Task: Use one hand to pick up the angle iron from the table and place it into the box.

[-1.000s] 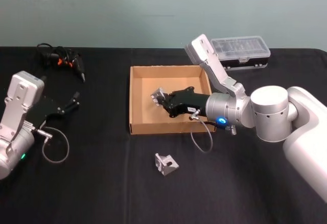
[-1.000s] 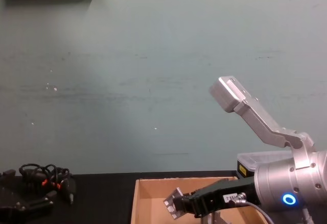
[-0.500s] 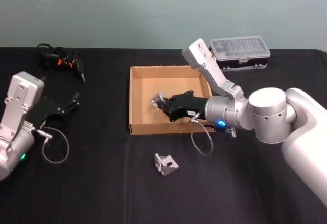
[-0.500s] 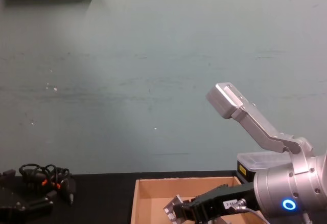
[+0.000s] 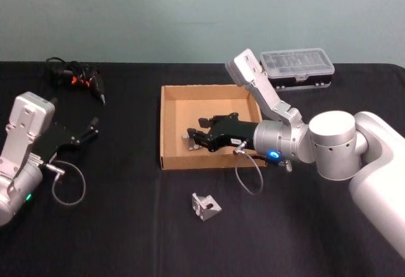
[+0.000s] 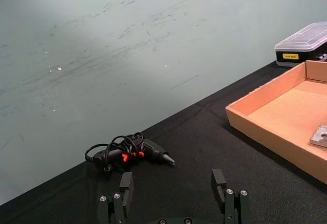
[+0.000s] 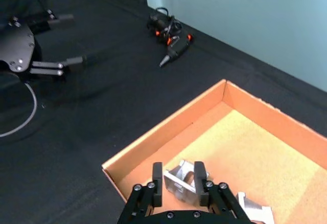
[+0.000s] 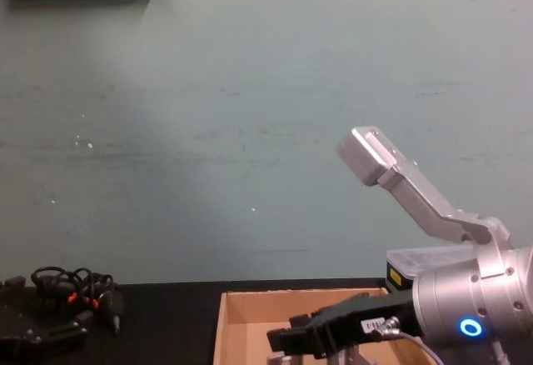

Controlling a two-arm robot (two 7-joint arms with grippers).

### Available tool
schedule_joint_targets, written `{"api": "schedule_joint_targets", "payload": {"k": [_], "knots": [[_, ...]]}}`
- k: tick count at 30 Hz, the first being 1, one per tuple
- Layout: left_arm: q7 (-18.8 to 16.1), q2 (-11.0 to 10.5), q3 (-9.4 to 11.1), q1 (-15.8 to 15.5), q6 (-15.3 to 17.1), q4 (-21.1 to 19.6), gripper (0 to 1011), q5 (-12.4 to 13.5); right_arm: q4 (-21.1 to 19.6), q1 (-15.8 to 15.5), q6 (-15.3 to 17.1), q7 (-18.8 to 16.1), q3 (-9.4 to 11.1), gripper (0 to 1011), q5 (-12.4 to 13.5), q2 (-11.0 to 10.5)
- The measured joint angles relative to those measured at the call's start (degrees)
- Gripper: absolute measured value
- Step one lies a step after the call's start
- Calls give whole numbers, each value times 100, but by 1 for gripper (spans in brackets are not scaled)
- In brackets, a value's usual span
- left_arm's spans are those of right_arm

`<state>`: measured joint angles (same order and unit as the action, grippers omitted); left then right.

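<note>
1. The right gripper [image 5: 195, 135] reaches from the right into the box [image 5: 209, 160], low over its floor near the left wall.
2. Its fingers stand apart. In the right wrist view they flank the angle iron [image 7: 179, 180], one on each side. In the head view they look spread wider than the piece, so the grip looks slack. I cannot tell whether a pad still brushes the metal.
3. The angle iron sits on the cardboard floor inside the box, in the near-left part, just clear of the front wall.
4. Another silver piece [image 7: 254, 213] lies on the box floor beside it, close under the gripper's body.
5. A loose angle iron [image 5: 205, 206] lies on the table [image 5: 126, 226], near side, just in front of the box and well apart from both grippers.
6. The left gripper [image 5: 93, 128] is parked at the table's left, fingers open and holding nothing.
7. Judged from this, the step in hand is the put-down: the piece is in the box and the hold is opening.
8. The next move calls for a straight lift and pull-back of the right gripper. The fingers should stay wide so that neither one catches a flange or the front wall.
9. After that, the loose angle iron on the table would be the next one to fetch.
</note>
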<state>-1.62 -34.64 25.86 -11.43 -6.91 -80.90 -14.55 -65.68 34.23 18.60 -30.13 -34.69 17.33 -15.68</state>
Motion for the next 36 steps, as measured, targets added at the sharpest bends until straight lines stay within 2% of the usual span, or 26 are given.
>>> {"api": "schedule_joint_targets", "payload": {"k": [3, 4, 6, 7, 10, 12, 19, 22, 31, 32, 36], "knots": [[0, 0, 0, 0, 0, 0, 1000, 0, -83, -35, -28, 0, 28, 449, 13, -13], [0, 0, 0, 0, 0, 0, 1000, 0, -148, -62, -40, 2, 48, 511, 23, -27], [0, 0, 0, 0, 0, 0, 1000, 0, -218, -89, -42, 4, 61, 556, 29, -48], [0, 0, 0, 0, 0, 0, 1000, 0, -311, -124, -45, 5, 74, 616, 38, -78], [0, 0, 0, 0, 0, 0, 1000, 0, -453, -172, -56, -3, 78, 676, 41, -146], [0, 0, 0, 0, 0, 0, 1000, 0, -668, -249, -59, -15, 79, 768, 37, -263], [0, 0, 0, 0, 0, 0, 1000, 0, -1300, -572, 3, -18, 221, 960, 143, -626], [0, 0, 0, 0, 0, 0, 1000, 0, -1530, -711, 30, 3, 294, 1002, 213, -750], [0, 0, 0, 0, 0, 0, 1000, 0, -2718, -1429, 202, 172, 669, 1002, 611, -1374], [0, 0, 0, 0, 0, 0, 1000, 0, -2718, -1429, 202, 172, 669, 1002, 611, -1374], [0, 0, 0, 0, 0, 0, 1000, 0, -3216, -1648, 494, 262, 745, 1000, 765, -1638]]}}
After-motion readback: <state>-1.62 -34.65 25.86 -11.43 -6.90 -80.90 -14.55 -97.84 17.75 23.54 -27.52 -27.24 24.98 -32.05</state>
